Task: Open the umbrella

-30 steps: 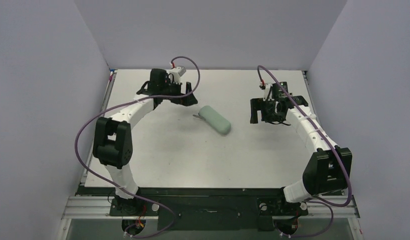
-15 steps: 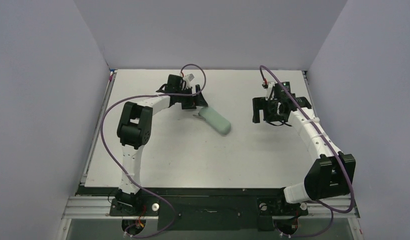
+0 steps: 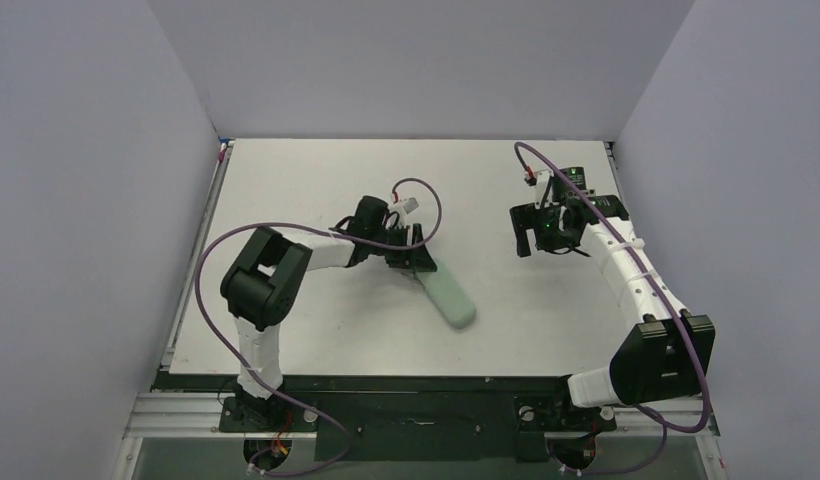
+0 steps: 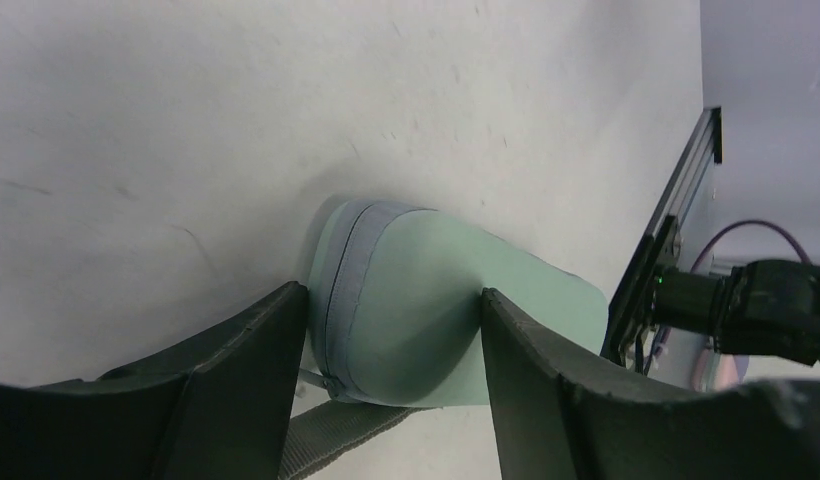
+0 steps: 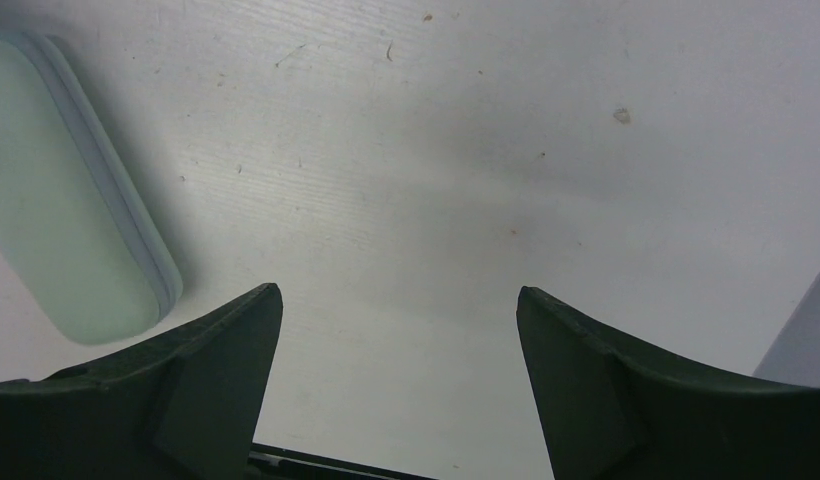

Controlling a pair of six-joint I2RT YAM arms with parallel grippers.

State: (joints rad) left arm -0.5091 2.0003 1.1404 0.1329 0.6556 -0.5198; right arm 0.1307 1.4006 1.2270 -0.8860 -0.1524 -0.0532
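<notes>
Only left wrist view shows left tool (image 4: 391,295) clenched on one end of the umbrella (image 4: 426,300), grey seam and strap visible; top view: packed, pale-green oblong capsule lying mid-bench (image 3: 316,180); right tool (image 5: 396,290) released, hovering well apart.

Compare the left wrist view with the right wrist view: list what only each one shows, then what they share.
Only left wrist: the left gripper closed against both sides of one end of the packed umbrella, its grey strap below, and the right arm in the distance.
Only right wrist: the right gripper wide open over bare table, nothing between its fingers.
Both: the pale-green umbrella lying on the white table.
</notes>
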